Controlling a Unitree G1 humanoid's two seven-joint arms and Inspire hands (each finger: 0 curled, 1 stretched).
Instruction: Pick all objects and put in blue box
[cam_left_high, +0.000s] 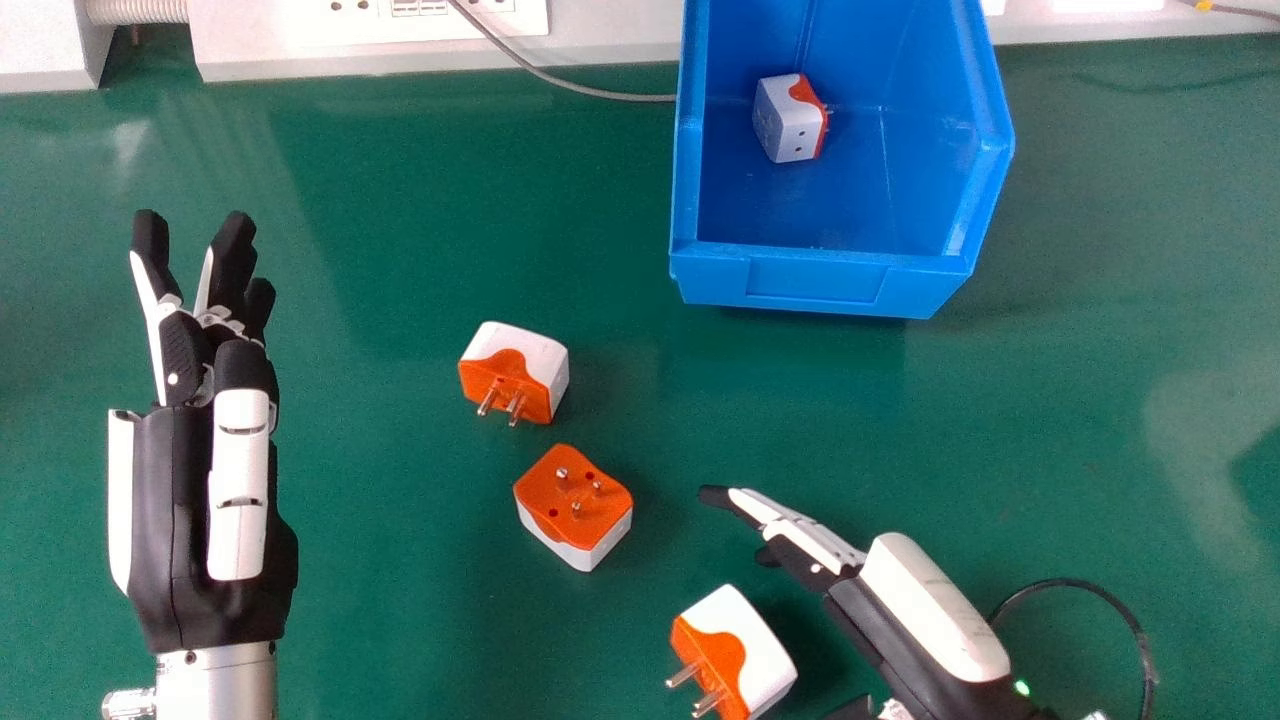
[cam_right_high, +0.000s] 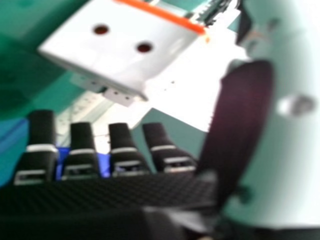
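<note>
My left hand (cam_left_high: 205, 480) is at the left of the head view, fingers extended, holding nothing. At the lower right my right hand (cam_left_high: 900, 610) is open, just right of a white and orange adapter (cam_left_high: 755, 650) lying with its pins sideways. In the right hand view, my right hand (cam_right_high: 115, 160) has straight fingers, with a white adapter (cam_right_high: 120, 45) close by. A second adapter (cam_left_high: 575, 500) lies pins up near the middle, and a third (cam_left_high: 515, 365) sits behind it. Inside the blue box (cam_left_high: 820, 280) rests another adapter (cam_left_high: 790, 118).
White socket strips (cam_left_high: 440, 30) run along the back of the green table (cam_left_high: 400, 200), with a grey cable (cam_left_high: 570, 85) leading to the box's left side. A black cable (cam_left_high: 1100, 590) loops beside my right hand.
</note>
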